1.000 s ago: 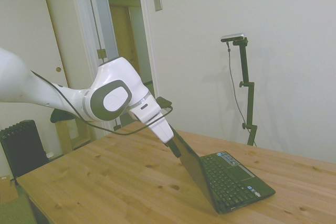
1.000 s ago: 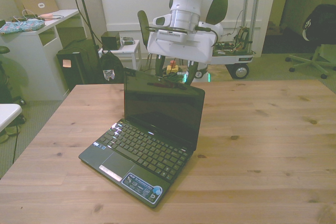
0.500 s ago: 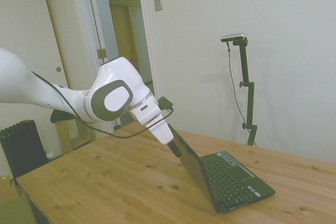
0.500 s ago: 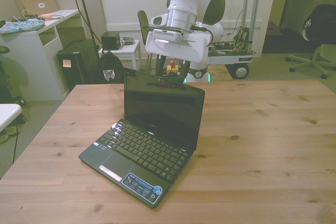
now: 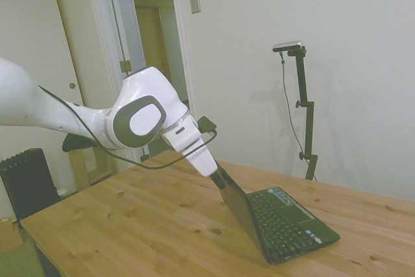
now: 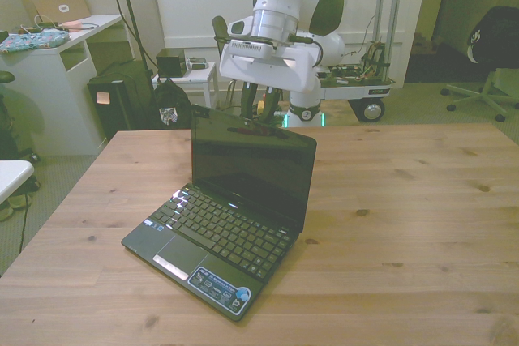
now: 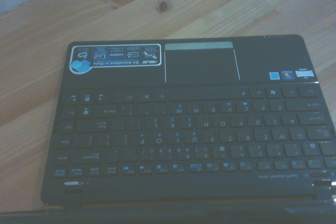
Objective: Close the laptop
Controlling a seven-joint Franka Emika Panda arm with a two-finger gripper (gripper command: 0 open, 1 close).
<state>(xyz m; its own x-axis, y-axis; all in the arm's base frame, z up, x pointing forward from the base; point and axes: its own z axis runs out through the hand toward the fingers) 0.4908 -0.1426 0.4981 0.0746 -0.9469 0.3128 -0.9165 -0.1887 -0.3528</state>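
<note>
The small black laptop [image 6: 235, 200] stands open on the wooden table [image 6: 405, 224], slightly toward the front view's left. Its screen faces the camera and leans a little back. In the side view the lid [image 5: 243, 215] rises steeply from the keyboard [image 5: 285, 222]. My gripper [image 6: 261, 115] sits just behind the lid's top edge with its dark fingers apart and nothing between them. From the side, the gripper [image 5: 219, 178] tip meets the upper edge of the lid. The wrist view looks down on the laptop [image 7: 189, 129] keyboard, with a pale sticker [image 7: 115, 59] beside the touchpad.
Bare wood stretches across the front view's right half of the table [image 5: 130, 225]. Beyond the far edge are a white desk [image 6: 57, 62], a wheeled cart [image 6: 357, 87] and an office chair [image 6: 486, 62]. A dark radiator [image 5: 26, 180] stands on the floor in the side view.
The wrist has risen a little and shifted toward the front view's left, while the gripper tip stays at the lid's top edge. The lid's angle looks the same.
</note>
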